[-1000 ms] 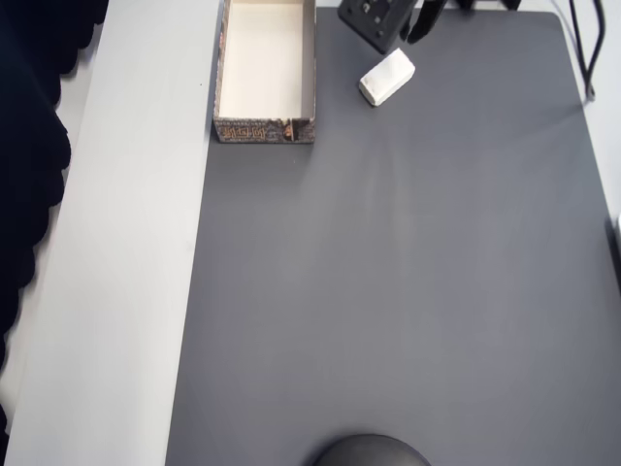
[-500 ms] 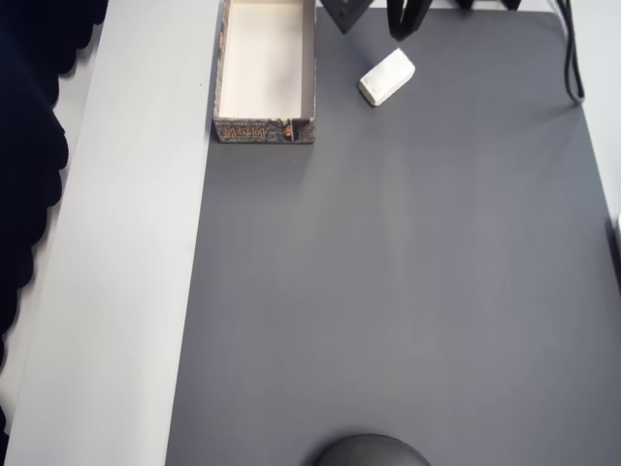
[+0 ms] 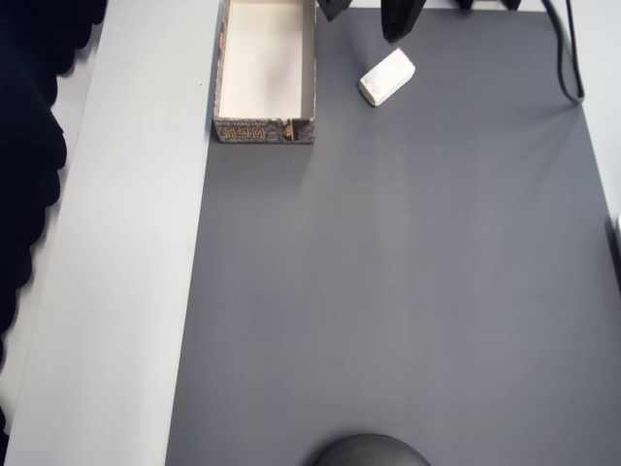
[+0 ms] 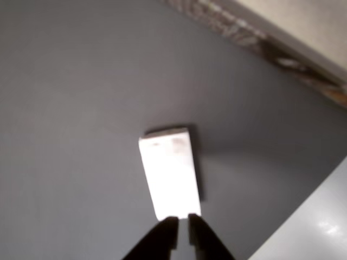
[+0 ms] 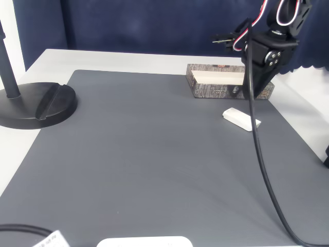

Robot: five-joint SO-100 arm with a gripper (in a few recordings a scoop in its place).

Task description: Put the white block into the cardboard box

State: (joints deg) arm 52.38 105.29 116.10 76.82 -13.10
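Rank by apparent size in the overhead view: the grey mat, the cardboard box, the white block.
1. Grey mat, by far the largest.
2. Cardboard box, partly cut off at the top edge.
3. White block, clearly smallest.

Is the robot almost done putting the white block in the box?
Not yet. The white block lies on the grey mat beside the cardboard box, whose inside is bare. The gripper hangs above one end of the block with nearly closed fingers, holding nothing. Grabbing, lifting and dropping the block in are all left.
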